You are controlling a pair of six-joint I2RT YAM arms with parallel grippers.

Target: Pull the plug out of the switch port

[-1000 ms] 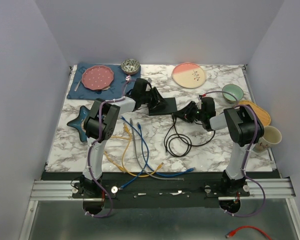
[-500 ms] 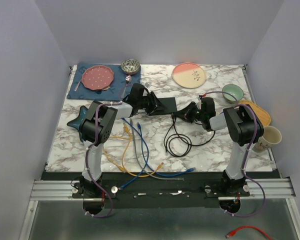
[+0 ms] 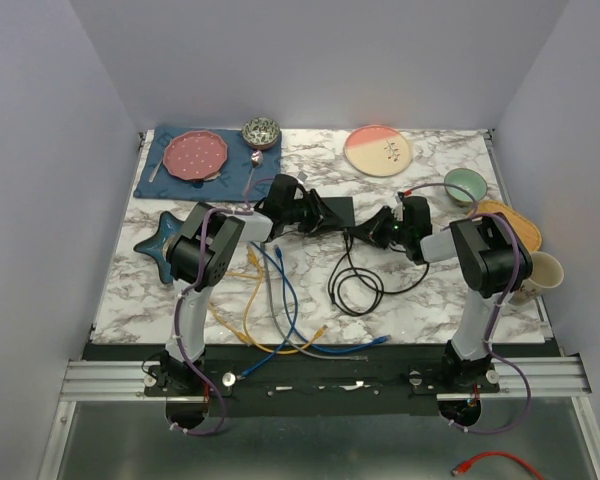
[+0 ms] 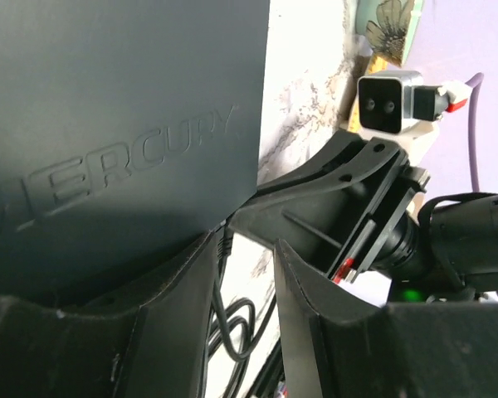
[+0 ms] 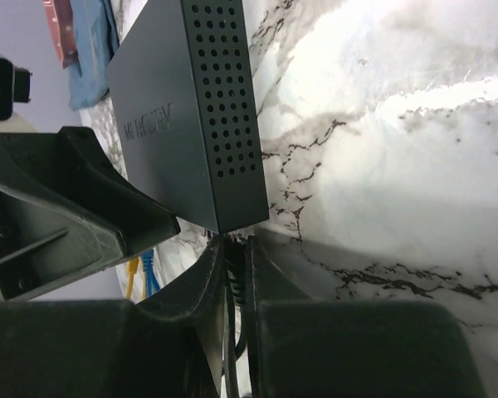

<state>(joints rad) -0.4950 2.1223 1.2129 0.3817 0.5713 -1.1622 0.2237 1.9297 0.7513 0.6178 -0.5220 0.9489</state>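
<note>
The switch (image 3: 335, 210) is a flat matte-black box on the marble table, also seen in the left wrist view (image 4: 124, 108) and the right wrist view (image 5: 191, 116). My right gripper (image 3: 368, 232) (image 5: 236, 249) is at its near right corner, shut on the black plug (image 5: 235, 269), whose tip meets the switch's socket edge. The plug's black cable (image 3: 355, 285) (image 4: 224, 323) loops toward me. My left gripper (image 3: 308, 215) (image 4: 247, 249) is at the switch's front edge. Its jaws stand apart with one finger (image 4: 149, 315) against the box.
Loose blue, yellow and grey cables (image 3: 270, 290) lie front left. A blue star dish (image 3: 160, 245) is at the left. A red plate on a blue cloth (image 3: 197, 155), a patterned bowl (image 3: 262, 131) and a pink plate (image 3: 378, 150) are at the back. A green bowl (image 3: 465, 184), a yellow dish (image 3: 515, 225) and a cup (image 3: 540, 272) are at the right.
My left arm has shifted a little and its gripper has slid slightly toward me at the switch. My right gripper has stayed on the plug at the switch's corner.
</note>
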